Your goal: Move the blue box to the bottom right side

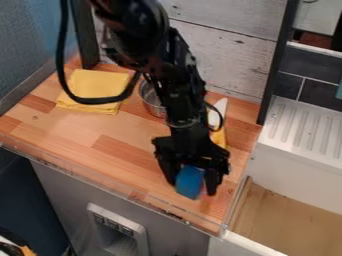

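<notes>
Blue box (190,183) at the near right part of the wooden tabletop (73,122), set between the fingers of the black gripper (194,188). Fingers closed on the box, one at its left side, one at its right; they point down toward the tabletop. Box's lower part shows between them; its upper end is hidden under the gripper body. Whether its bottom touches the tabletop: cannot tell. Arm (177,80) cut off by the top edge; it covers part of the metal pot (152,101) at the far side. Yellow object (219,137) behind the gripper partly hidden, identity unclear; pale pointed object (217,112) just beyond it, also hard to identify. Black cable (100,100) crosses over the yellow cloth (90,86) at far left, hiding a strip of it.
</notes>
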Robot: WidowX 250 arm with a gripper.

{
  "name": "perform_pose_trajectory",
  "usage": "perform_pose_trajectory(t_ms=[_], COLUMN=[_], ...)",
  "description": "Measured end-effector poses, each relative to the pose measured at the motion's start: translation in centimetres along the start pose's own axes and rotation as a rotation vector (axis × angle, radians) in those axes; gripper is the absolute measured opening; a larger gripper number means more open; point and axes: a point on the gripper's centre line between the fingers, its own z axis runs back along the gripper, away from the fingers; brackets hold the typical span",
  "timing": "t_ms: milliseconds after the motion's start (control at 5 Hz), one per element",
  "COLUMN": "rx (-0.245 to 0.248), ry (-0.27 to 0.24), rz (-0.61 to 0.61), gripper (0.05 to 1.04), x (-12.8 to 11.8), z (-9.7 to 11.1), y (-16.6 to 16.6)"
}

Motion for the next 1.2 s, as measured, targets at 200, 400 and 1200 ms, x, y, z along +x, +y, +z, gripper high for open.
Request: perform_pose_trajectory(t_ms=[200, 400, 1200], rx=[0.006, -0.006, -0.034], ry=[-0.002, -0.010, -0.058], rz=[0.016, 0.009, 0.012], gripper=[0.946, 0.668, 0.626], x=[0.1, 0.3, 0.9], z=[-0.7, -0.9, 1.0], y=[0.1, 0.0, 0.7])
